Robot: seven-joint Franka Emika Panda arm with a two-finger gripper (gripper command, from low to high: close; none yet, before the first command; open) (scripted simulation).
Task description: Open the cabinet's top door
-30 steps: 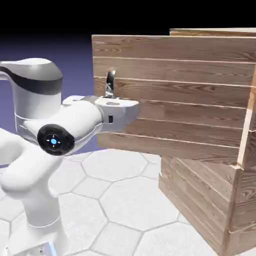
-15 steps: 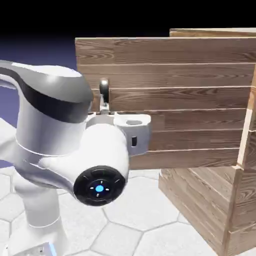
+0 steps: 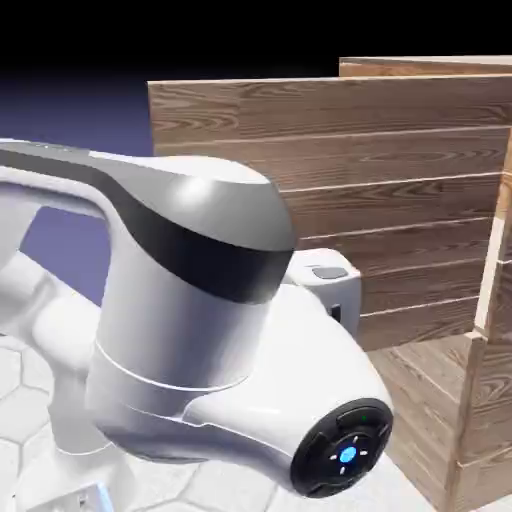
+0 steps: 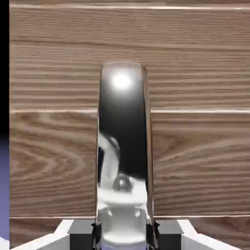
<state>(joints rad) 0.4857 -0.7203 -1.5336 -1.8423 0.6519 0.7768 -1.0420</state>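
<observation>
Top door [image 3: 330, 180] stood swung well out from the cabinet [image 3: 480, 400]; gripper [image 4: 124, 234] clamped on the handle [image 4: 123, 146] (six o'clock, hand view); little remained.

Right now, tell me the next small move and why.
Probably keep the grip and pull a little further along the same arc. The gripper is shut on the handle, and the top door stands swung well out from the cabinet, so the pull looks to be working.

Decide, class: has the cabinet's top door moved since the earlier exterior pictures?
Yes. The top door has swung further open; its free edge lies further left of the fixed cabinet body.
</observation>
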